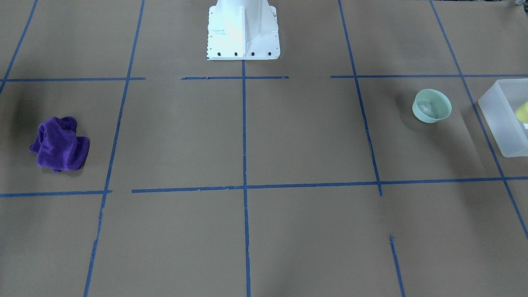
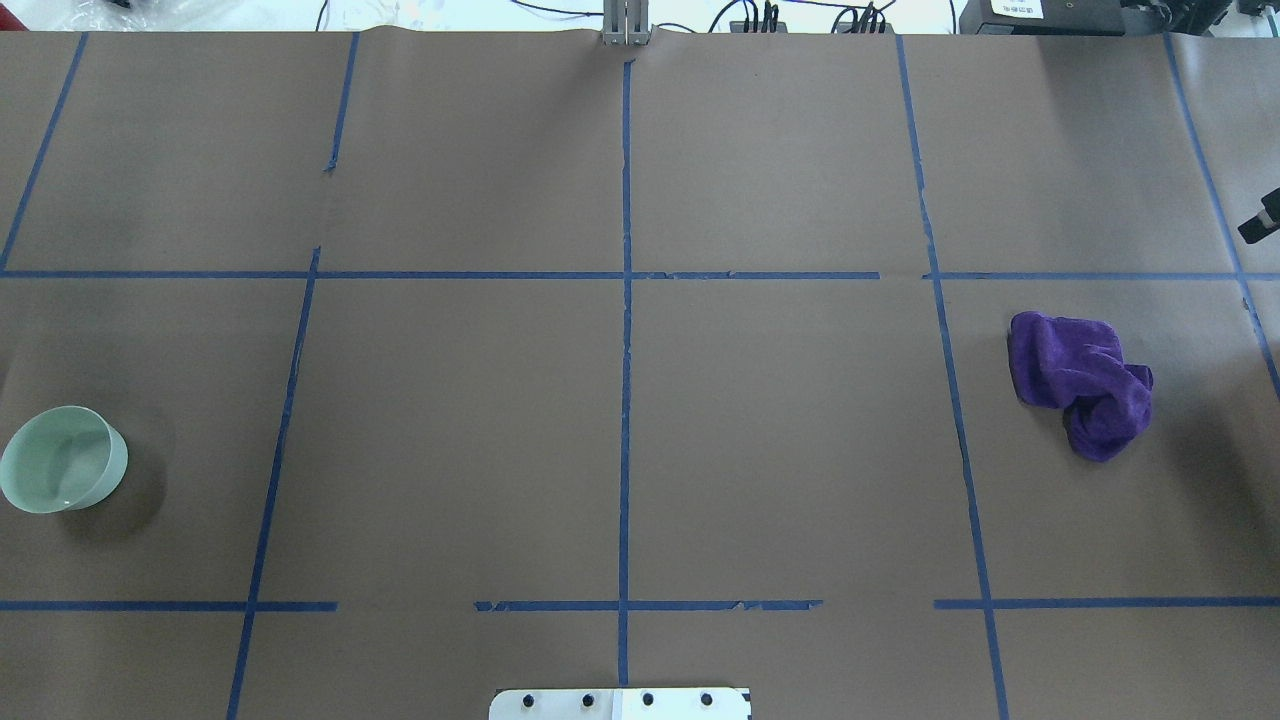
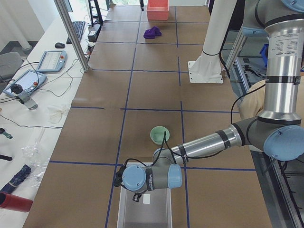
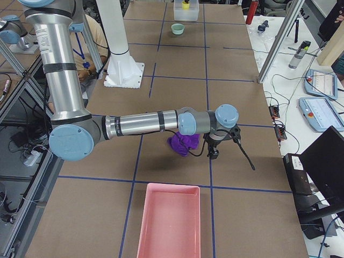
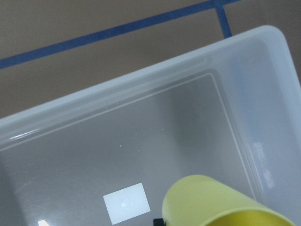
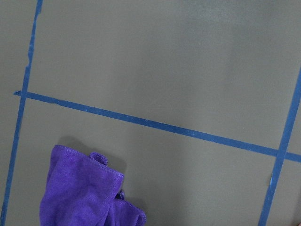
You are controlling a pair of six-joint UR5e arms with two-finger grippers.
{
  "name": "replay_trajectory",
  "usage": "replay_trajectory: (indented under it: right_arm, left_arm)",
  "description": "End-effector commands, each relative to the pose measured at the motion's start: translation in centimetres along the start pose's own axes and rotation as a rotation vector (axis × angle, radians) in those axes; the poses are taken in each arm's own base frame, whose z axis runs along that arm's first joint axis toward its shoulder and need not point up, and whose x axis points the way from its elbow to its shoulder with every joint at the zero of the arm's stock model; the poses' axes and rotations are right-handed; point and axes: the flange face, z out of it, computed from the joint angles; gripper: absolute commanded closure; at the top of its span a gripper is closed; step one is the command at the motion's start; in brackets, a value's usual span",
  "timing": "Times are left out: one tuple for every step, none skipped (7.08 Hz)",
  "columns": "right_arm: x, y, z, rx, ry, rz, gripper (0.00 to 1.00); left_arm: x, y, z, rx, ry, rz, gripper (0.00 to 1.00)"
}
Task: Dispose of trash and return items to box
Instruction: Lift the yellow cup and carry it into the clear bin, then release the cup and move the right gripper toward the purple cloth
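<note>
The yellow cup (image 5: 211, 202) fills the bottom of the left wrist view, close to the camera and tilted above the floor of the frosted box (image 5: 141, 80). My left gripper (image 3: 137, 195) hangs over the box (image 3: 145, 209); its fingers are hidden, but it appears shut on the cup. The front view shows the cup (image 1: 523, 111) inside the box (image 1: 505, 119) at the right edge. The pale green bowl (image 1: 432, 106) stands upright on the table beside the box and also shows in the overhead view (image 2: 62, 460). My right gripper (image 4: 214, 153) hovers by a purple cloth (image 4: 183, 144); I cannot tell whether it is open or shut.
The crumpled purple cloth (image 2: 1085, 385) lies on the table's right side and shows in the right wrist view (image 6: 84, 193). A pink tray (image 4: 169, 220) stands at the table's right end. The white robot base (image 1: 243, 29) is at the table's middle. Blue tape lines cross the brown paper.
</note>
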Motion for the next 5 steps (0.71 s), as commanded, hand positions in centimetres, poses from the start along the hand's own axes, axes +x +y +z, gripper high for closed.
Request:
replay_trajectory:
  right_arm:
    - [-0.11, -0.02, 0.14, -0.002, 0.000, -0.001, 0.00]
    - [-0.16, -0.03, 0.20, -0.004, 0.000, -0.002, 0.00]
    - [-0.18, -0.03, 0.21, -0.004, -0.002, -0.002, 0.00]
    - [-0.23, -0.04, 0.27, -0.005, -0.002, -0.003, 0.00]
    - [-0.23, -0.04, 0.27, -0.005, -0.002, -0.003, 0.00]
  left_arm:
    - [-0.01, 0.13, 1.53, -0.005, 0.000, 0.032, 1.00]
    - [-0.17, 0.36, 1.88, -0.011, 0.004, 0.028, 1.00]
    - [-0.13, 0.34, 1.94, -0.012, 0.004, 0.029, 1.00]
    - [-0.10, 0.32, 1.99, -0.014, 0.004, 0.030, 0.56]
    - [0.09, 0.18, 1.82, -0.010, 0.003, 0.035, 0.01]
